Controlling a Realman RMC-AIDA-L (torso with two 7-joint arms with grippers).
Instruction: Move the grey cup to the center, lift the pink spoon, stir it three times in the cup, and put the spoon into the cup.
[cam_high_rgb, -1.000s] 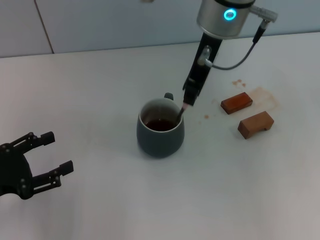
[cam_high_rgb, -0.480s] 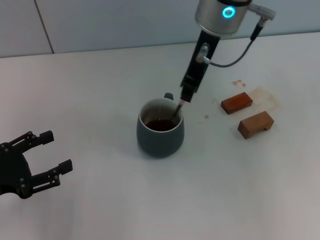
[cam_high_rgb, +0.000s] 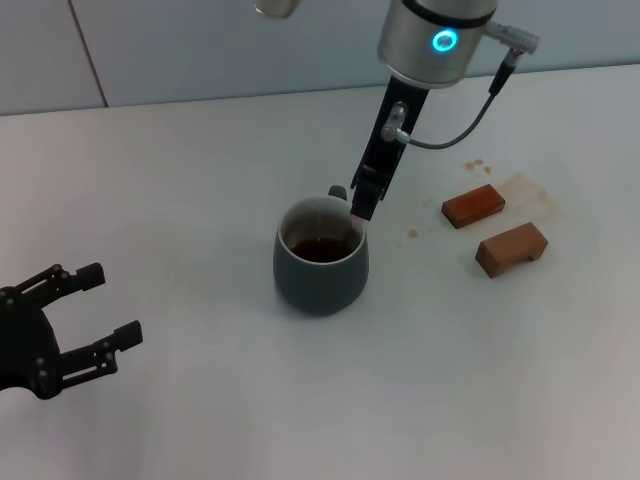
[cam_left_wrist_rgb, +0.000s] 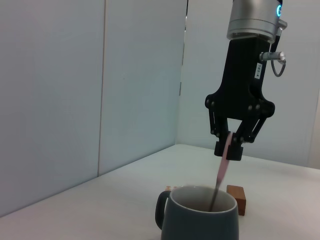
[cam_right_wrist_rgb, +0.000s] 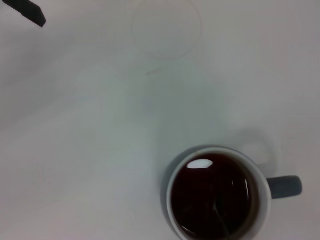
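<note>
My right end effector (cam_left_wrist_rgb: 231, 148) hangs just above the grey cup's (cam_high_rgb: 321, 258) rim at its 1 o'clock edge, fingers pinched on the pink spoon (cam_left_wrist_rgb: 220, 174) handle. Spoon tilted, bowl end down in brown liquid. Cup mid-counter (cam_high_rgb: 200, 180), handle toward 12. Two wooden blocks (cam_high_rgb: 495, 226) at 3 o'clock, close together. My left end effector (cam_high_rgb: 70, 330) idles at 8 o'clock, fingers spread, holding nothing.
</note>
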